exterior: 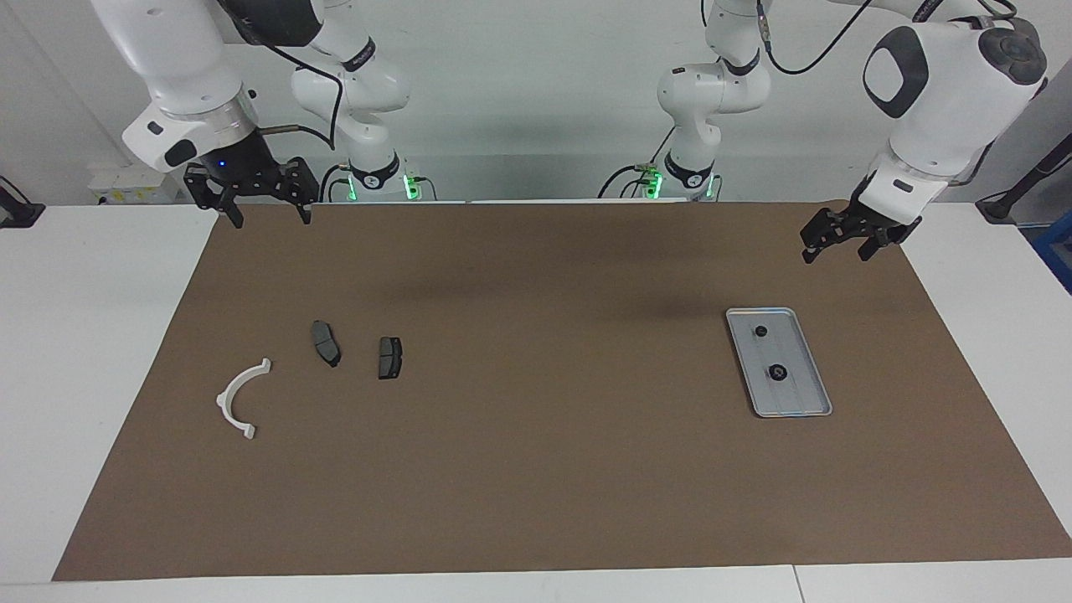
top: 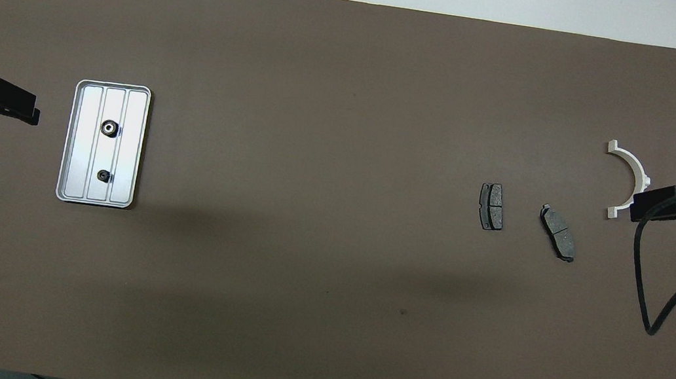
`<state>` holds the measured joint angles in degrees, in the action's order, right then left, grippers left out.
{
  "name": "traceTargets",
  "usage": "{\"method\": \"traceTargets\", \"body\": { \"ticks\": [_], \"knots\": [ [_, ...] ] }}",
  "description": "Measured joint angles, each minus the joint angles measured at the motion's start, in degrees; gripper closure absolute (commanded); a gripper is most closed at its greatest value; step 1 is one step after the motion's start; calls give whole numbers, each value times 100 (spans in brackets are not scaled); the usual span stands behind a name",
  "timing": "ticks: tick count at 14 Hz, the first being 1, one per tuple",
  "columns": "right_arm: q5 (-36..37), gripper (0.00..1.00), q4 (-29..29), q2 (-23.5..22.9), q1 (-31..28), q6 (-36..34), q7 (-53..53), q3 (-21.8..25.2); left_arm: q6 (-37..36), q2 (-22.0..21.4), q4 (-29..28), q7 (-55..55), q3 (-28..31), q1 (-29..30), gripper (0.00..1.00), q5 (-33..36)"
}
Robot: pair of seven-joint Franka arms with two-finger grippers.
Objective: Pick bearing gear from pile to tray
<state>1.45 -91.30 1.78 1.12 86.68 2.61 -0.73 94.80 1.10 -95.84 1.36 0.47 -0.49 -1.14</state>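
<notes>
The silver tray (exterior: 801, 395) (top: 134, 121) lies on the brown mat toward the left arm's end. Two black round bearing gears rest in it: a larger one (exterior: 777, 373) (top: 109, 129) and a smaller one (exterior: 760, 332) (top: 104, 175). The pile is at the right arm's end: a white arc (exterior: 237, 399) (top: 631, 166) and two dark pads (exterior: 326, 343) (exterior: 389, 358) (top: 492, 206) (top: 558, 232). My left gripper (exterior: 837, 245) (top: 31, 113) hangs open and empty over the mat beside the tray. My right gripper (exterior: 273, 218) (top: 638, 208) hangs open and empty, high over the mat's edge near the arc.
The brown mat (exterior: 536, 469) covers most of the white table (exterior: 92, 335). A black cable (top: 648, 286) loops down from the right arm. Both arm bases stand at the robots' end of the table.
</notes>
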Motion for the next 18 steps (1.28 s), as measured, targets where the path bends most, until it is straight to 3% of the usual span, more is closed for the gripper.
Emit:
{"method": "traceTargets", "body": {
  "ticks": [18],
  "knots": [
    [0,0,0,2,2,0,0,-13,-111,-35,282,-94,-110,-2,0,0]
  ]
}}
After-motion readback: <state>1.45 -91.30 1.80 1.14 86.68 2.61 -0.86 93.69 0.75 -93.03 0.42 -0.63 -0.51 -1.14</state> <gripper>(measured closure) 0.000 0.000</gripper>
